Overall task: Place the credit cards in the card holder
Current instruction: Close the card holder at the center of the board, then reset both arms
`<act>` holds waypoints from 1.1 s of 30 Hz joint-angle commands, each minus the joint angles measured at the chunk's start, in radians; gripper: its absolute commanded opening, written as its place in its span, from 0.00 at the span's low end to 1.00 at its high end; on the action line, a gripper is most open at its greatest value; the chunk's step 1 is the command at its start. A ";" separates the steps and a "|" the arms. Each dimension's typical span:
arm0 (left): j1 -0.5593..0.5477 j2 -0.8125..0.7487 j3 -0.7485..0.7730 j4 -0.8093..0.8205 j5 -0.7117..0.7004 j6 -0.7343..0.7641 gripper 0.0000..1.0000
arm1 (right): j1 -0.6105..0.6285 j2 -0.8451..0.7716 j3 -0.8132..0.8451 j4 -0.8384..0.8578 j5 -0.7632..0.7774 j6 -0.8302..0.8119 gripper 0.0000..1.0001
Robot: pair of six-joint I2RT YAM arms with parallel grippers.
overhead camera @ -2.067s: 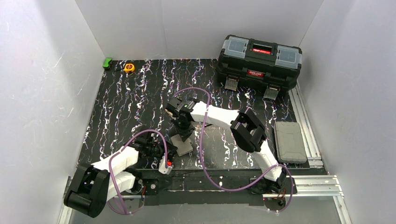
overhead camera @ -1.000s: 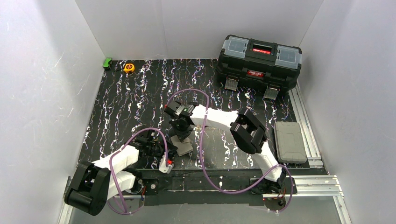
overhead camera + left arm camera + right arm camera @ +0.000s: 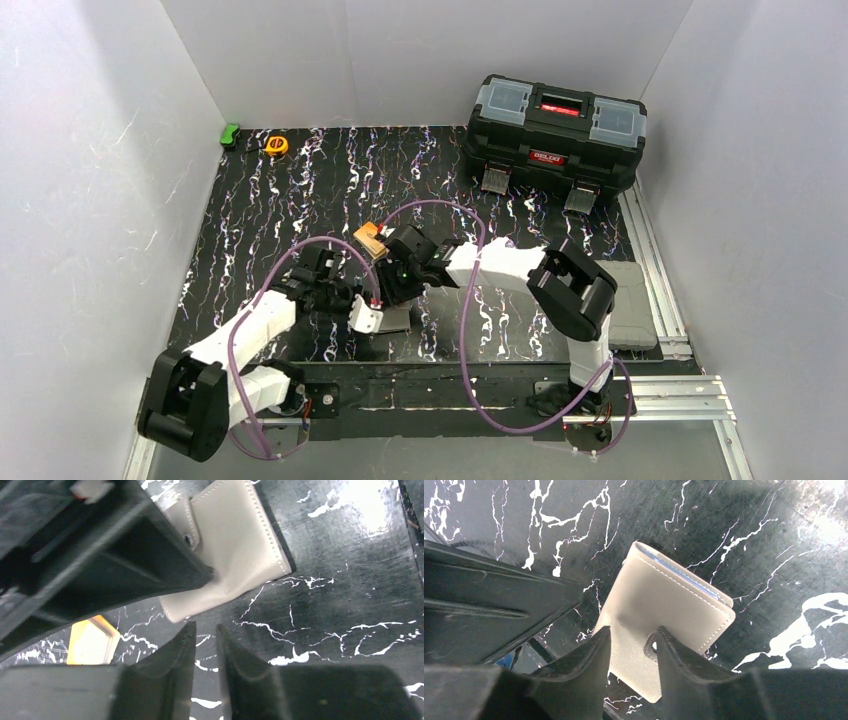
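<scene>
The card holder [image 3: 396, 319] lies folded shut on the black marbled table, a taupe wallet [image 3: 664, 605] with its snap tab [image 3: 651, 647] closed. No loose credit cards show; only a thin blue-white edge [image 3: 684, 578] peeks out of the holder's far side. My right gripper [image 3: 632, 630] hangs open just above the holder, its fingertips either side of the tab end and nothing gripped. My left gripper [image 3: 205, 628] is slightly open over bare table, just short of the holder's [image 3: 235, 555] near corner. In the top view both grippers, left [image 3: 372, 312] and right [image 3: 395, 290], meet over it.
A small orange block [image 3: 370, 238] lies just behind the right gripper, also seen as the orange block [image 3: 92, 640]. A black toolbox [image 3: 555, 130] stands at the back right and a grey case [image 3: 620, 300] at the right edge. A yellow tape measure [image 3: 277, 145] and a green object [image 3: 231, 133] sit at the back left.
</scene>
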 commanded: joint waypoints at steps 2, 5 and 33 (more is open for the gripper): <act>0.003 -0.093 0.111 -0.186 -0.044 -0.218 0.26 | 0.030 0.052 -0.082 -0.290 0.112 -0.020 0.53; 0.014 -0.082 0.225 -0.304 -0.106 -0.391 0.28 | 0.039 0.038 -0.069 -0.307 0.133 -0.019 0.63; 0.456 0.081 0.698 -0.503 -0.217 -1.110 0.98 | -0.118 -0.248 0.334 -0.581 0.459 -0.127 0.98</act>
